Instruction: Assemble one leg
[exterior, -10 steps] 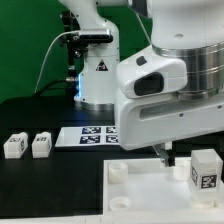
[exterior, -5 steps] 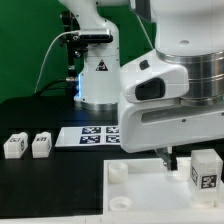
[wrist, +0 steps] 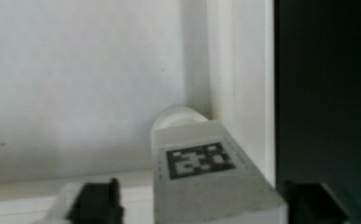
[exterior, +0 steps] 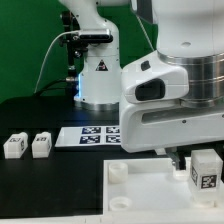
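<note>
In the wrist view a white leg [wrist: 203,160] with a black-and-white tag stands upright on the white panel [wrist: 88,90], near the panel's edge. My gripper [wrist: 203,203] is open, with one black finger [wrist: 99,200] on each side of the leg and a gap on the left side only. In the exterior view the same leg [exterior: 205,170] stands on the panel [exterior: 140,185] at the right. The arm's body hides most of the gripper [exterior: 182,158] there; only one dark fingertip shows beside the leg.
Two more legs [exterior: 15,146] [exterior: 41,145] lie on the black table at the exterior view's left. The marker board [exterior: 88,136] lies behind the panel. The robot base [exterior: 97,75] stands at the back. A raised corner socket [exterior: 117,172] sits on the panel.
The arm has shifted toward the exterior view's right and slightly down, bringing the fingers closer to the standing leg. The legs and panel have not moved.
</note>
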